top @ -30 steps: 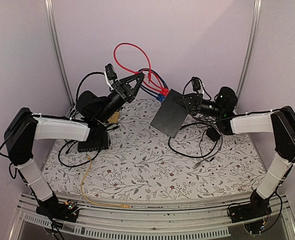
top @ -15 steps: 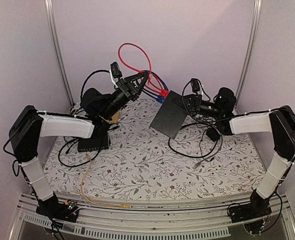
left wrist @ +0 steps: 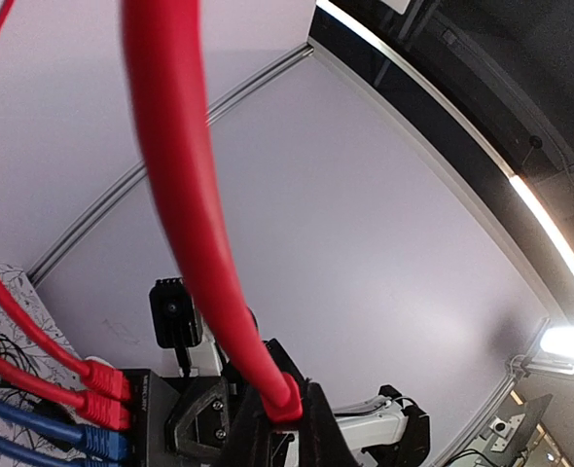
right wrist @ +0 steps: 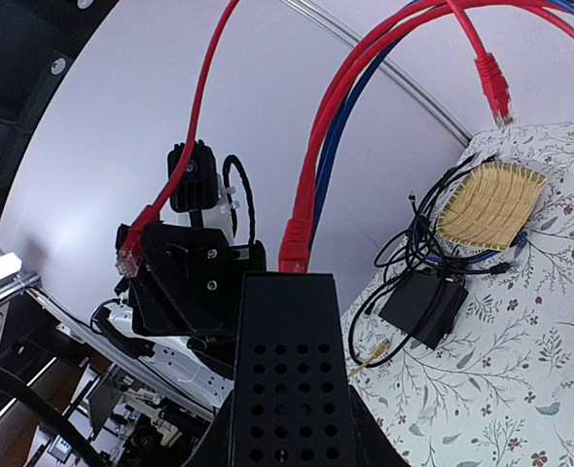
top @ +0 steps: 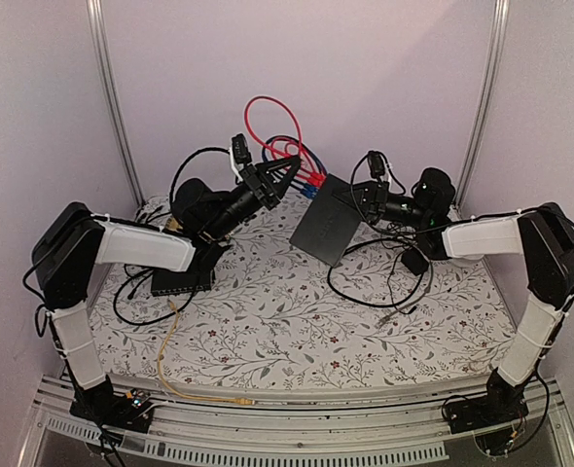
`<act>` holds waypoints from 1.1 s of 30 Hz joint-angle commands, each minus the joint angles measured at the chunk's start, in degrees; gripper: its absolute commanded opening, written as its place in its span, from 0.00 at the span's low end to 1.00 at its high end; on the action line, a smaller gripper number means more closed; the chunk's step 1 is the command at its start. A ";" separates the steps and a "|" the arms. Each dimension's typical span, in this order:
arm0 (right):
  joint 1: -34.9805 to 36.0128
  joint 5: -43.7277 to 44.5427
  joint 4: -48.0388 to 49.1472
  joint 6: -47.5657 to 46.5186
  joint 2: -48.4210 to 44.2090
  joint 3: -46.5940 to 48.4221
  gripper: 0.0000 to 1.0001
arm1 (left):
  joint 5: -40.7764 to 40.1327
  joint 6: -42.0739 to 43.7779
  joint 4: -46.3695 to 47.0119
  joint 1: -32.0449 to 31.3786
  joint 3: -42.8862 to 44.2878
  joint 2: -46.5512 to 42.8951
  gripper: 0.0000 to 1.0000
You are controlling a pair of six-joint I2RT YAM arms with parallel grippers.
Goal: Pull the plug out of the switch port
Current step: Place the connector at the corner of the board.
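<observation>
Right wrist: left claw (right wrist: 143, 261) grips red plug (right wrist: 136, 239), tip down-left, cable rising.

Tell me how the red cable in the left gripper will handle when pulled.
The red cable probably bends easily but springs back: it stands in an open loop above the left gripper instead of drooping. It looks thin and light, so it likely drags little. The switch box, held tilted by the right gripper, may shift if its other plugged cables tug.
</observation>
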 commanded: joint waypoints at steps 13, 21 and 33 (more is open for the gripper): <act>0.38 1.39 4.97 0.38 1.64 -0.21 0.02 | 1.34 -0.62 2.35 0.07 5.81 1.21 0.00; -1.91 2.96 4.96 0.02 -3.38 -5.54 0.02 | -1.43 2.06 2.12 1.92 1.15 -3.80 0.00; -5.03 5.72 4.16 0.20 -9.78 -9.92 0.01 | -4.00 3.19 2.41 4.48 -4.46 -7.60 0.00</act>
